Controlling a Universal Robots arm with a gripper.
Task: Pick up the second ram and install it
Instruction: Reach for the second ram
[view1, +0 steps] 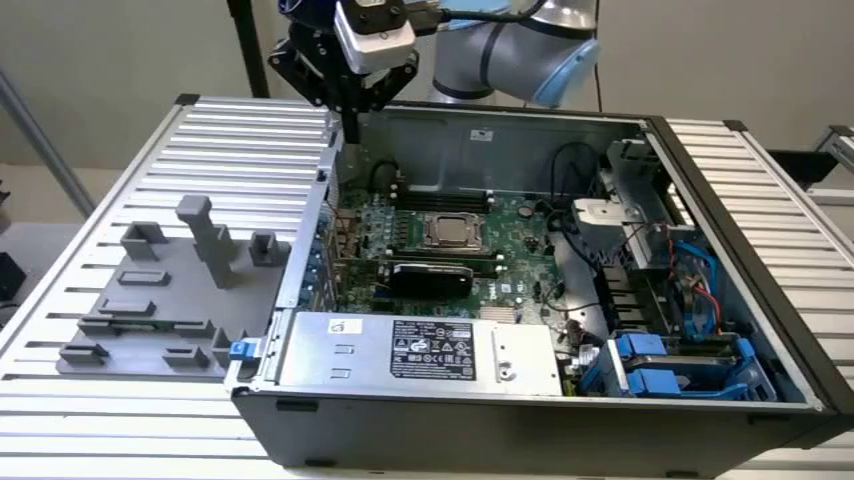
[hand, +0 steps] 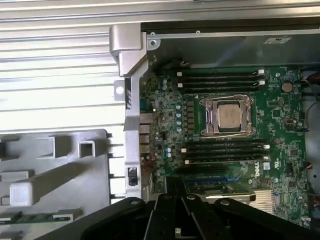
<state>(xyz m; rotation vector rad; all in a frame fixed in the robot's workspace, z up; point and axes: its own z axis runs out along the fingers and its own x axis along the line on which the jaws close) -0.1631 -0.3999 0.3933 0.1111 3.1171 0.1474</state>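
An open computer case (view1: 507, 130) lies on its side on a ribbed metal counter (view1: 240, 140), its inner parts exposed. A green motherboard (view1: 514, 250) (hand: 285, 130) covers the case floor. A silver power supply (view1: 427, 350) with a printed label sits along the near edge, and blue drive brackets (view1: 661, 370) fill the corner on the exterior view's right, partly tangled in cables (view1: 694, 270).

Just outside the case, on the exterior view's left, a gray fixture (view1: 147, 300) (hand: 55, 170) with posts and slots rests on the counter. The robot arm (view1: 534, 50) reaches in from behind, its upper part cut off by the picture's edge. Its gripper (view1: 354, 125) (hand: 175, 195) hangs above the case's far corner on that same side, touching nothing. The jaws look drawn close together, tapering to a point in the exterior view, with nothing seen between them. In the wrist view the gripper's black body hides their lower parts.

The silver square socket (view1: 454, 232) (hand: 230, 116) sits mid-board, flanked by rows of black memory slots (hand: 220, 80). Whether any slot already carries a stick is hard to make out.

The second ram (hand: 40, 217) shows in the wrist view as a thin green strip lying flat in the gray fixture, well apart from the motherboard. One end is cut off by the picture's edge and the other rests in plain view in the fixture's holder. In the exterior view the fixture's slots are too dark to pick it out.
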